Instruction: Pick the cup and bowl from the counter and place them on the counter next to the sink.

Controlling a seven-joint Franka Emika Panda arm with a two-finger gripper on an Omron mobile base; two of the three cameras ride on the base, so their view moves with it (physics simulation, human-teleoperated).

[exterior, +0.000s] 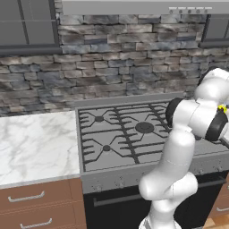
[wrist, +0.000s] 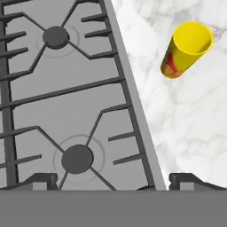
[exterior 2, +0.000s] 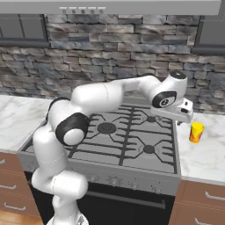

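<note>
Gripper: your gripper hangs above the right edge of the gas stovetop, jaws spread fully wide and holding nothing.
Cup: the yellow cup stands upright on the marble counter, just right of the stovetop and beside your hand, not under it.
Risk: you are off to the cup's side; descend here and a finger may clip the rim and tip it, since it looks light and narrow.
Obstacles: the black grates sit raised beside your path; stay clear of the stovetop's edge.
Surroundings: stone wall behind, range hood above.
</note>
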